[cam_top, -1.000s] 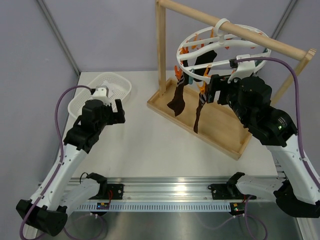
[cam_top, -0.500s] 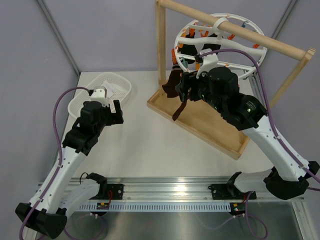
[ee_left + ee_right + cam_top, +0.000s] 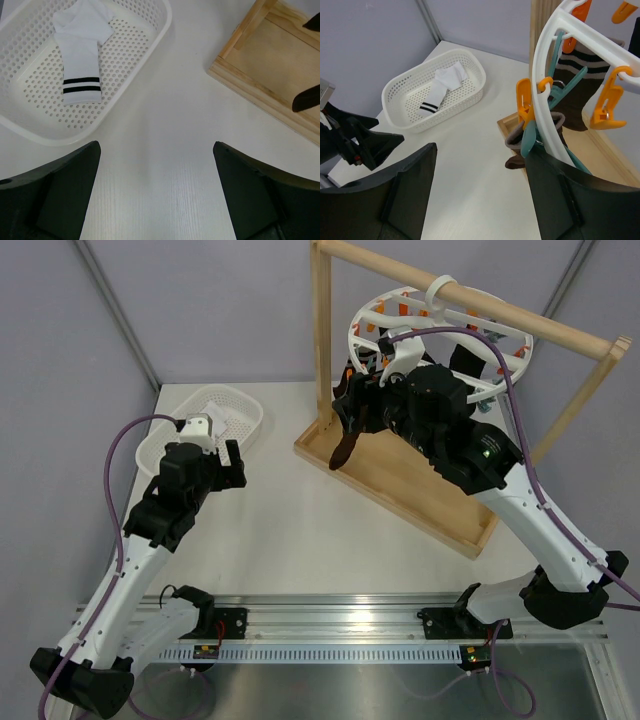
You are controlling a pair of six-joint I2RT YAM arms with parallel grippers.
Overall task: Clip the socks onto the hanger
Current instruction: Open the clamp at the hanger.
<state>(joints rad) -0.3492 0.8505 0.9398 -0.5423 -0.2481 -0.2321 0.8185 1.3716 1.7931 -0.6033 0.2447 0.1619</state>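
Observation:
The hanger (image 3: 452,317), a white ring with orange and teal clips, hangs from the wooden stand's bar. A brown sock (image 3: 516,145) dangles from a teal clip (image 3: 530,136) at the ring's near-left rim, and shows as a dark strip (image 3: 343,446) in the top view. A dark striped sock (image 3: 579,84) hangs further back. My right gripper (image 3: 480,195) is open beside that rim, its right finger (image 3: 560,200) just under the clip, with nothing between the jaws. A white sock with black stripes (image 3: 82,55) lies in the basket. My left gripper (image 3: 156,192) hovers open over the table.
The white mesh basket (image 3: 240,403) sits at the back left. The wooden stand's tray base (image 3: 420,502) and upright post (image 3: 321,335) take up the right half. In the right wrist view, my left gripper (image 3: 366,143) shows near the basket (image 3: 405,80).
My right arm has swung left round the hanger's rim and narrowed its jaws slightly. The ring has turned and tilted, carrying the hanging dark socks leftwards. The left arm has barely shifted.

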